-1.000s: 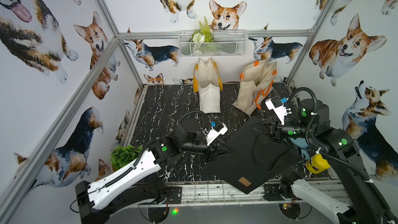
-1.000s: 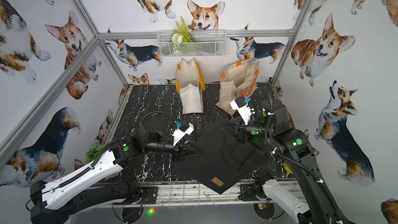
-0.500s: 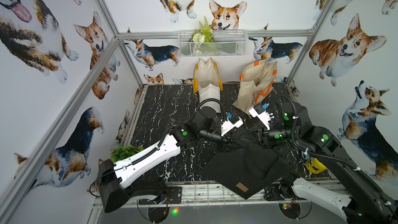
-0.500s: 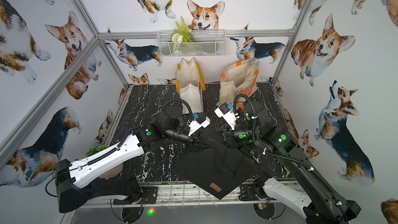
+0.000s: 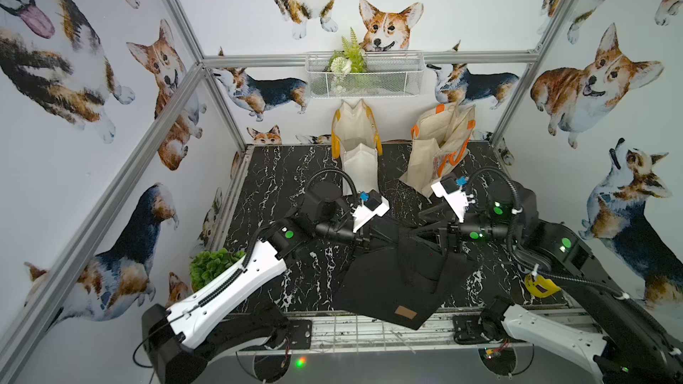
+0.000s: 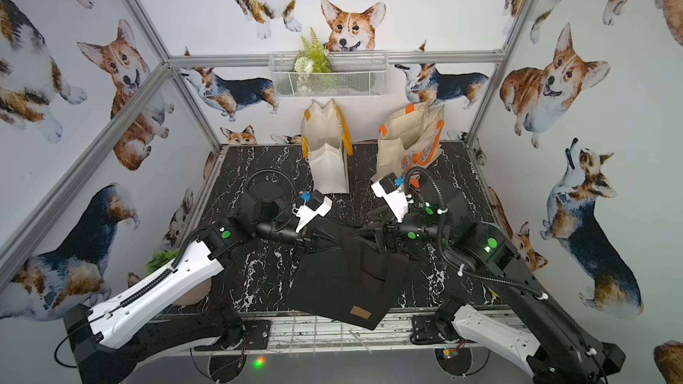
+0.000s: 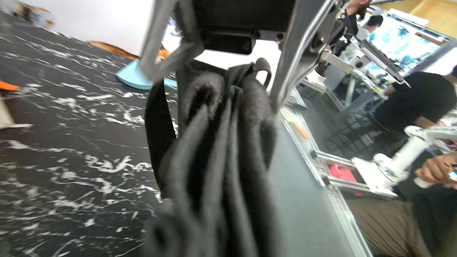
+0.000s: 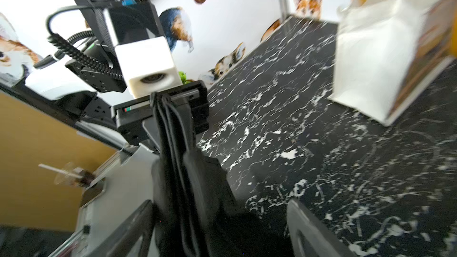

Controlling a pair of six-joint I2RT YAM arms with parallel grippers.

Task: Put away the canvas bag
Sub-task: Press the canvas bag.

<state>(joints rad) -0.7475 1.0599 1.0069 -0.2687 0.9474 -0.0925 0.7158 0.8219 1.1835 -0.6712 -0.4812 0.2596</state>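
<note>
Black canvas bag [image 5: 399,282], top pinched in left gripper [image 5: 370,240], runs lengthwise frontward.

Colours noted: black canvas bag [image 5: 391,282] with tan patch [image 5: 404,313]. The surface [image 5: 281,179] is black marble with white veining. One cream fabric tote with yellow handles [image 5: 356,142], one cream fabric tote with orange handles [image 5: 436,145]. The walls [image 5: 240,12] are white, printed with tan-black-white corgis.
</note>
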